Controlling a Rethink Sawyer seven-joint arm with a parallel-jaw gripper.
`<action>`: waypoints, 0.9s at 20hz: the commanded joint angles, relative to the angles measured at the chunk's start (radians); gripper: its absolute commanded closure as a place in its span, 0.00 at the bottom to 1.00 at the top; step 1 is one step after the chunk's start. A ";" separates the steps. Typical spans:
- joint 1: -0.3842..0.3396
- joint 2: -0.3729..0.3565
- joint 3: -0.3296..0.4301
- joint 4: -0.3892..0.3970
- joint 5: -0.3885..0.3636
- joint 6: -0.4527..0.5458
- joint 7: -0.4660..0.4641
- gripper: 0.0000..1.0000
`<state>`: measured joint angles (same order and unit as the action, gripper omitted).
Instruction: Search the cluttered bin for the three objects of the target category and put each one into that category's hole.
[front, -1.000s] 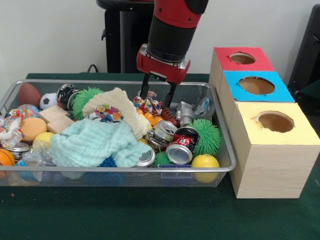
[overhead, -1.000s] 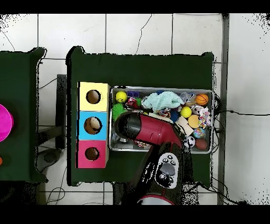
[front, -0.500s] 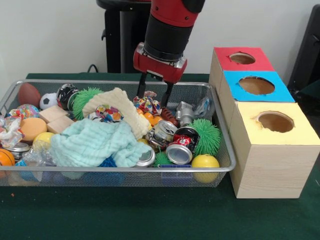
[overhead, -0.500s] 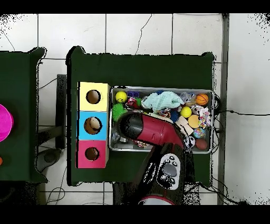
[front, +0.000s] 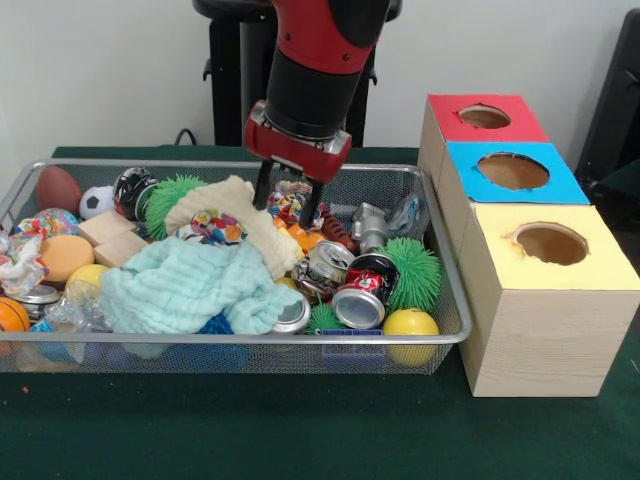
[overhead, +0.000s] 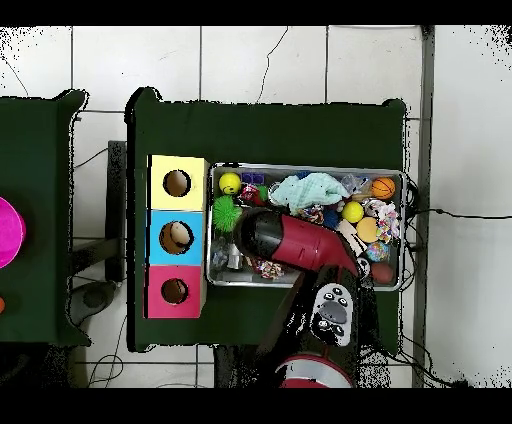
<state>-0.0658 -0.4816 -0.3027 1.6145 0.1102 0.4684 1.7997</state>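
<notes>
From the front, the claw (front: 285, 204) is sliding across the bin (front: 452, 300) away from the boxes, and it is riding a touch lower than a second ago. Its two fingers are spread with nothing between them, tips hanging just over the multicoloured knotted toy (front: 290, 205) beside the cream cloth (front: 250, 215). That reads as a search still going on: nothing is gripped and nothing is heading for a hole. Which category is wanted isn't shown, but the crushed cans (front: 362, 290) are lying together near the bin's box-side end, next to the green spiky ball (front: 412, 272) and above the yellow ball (front: 411, 324) at the front rim. The claw is moving off from them, not toward them. Room is tight here: the mint cloth (front: 185, 285) is covering much of the middle, and the mesh back wall is standing close behind the fingers. The red box (front: 450, 125), blue box (front: 465, 165) and yellow box (front: 565, 275) are lined up just beside the bin, holes up.

From overhead, the arm (overhead: 300, 245) is lying across the bin's middle and hiding the claw, having swung toward the centre since the earlier look. Bare green surface (overhead: 270, 130) is open along the bin's two long sides. The row of boxes (overhead: 176, 236) is standing close against one short end, so I judge any carry to a hole needs a lift over that rim first.
</notes>
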 joint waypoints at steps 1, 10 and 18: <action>-0.009 0.100 0.042 -0.137 0.058 0.067 0.211 0.00; 0.043 0.140 -0.004 -0.197 0.113 0.133 0.293 0.00; 0.091 0.160 -0.043 -0.233 0.181 0.196 0.335 0.00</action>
<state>0.0049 -0.3763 -0.3616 1.4480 0.2177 0.5198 1.7999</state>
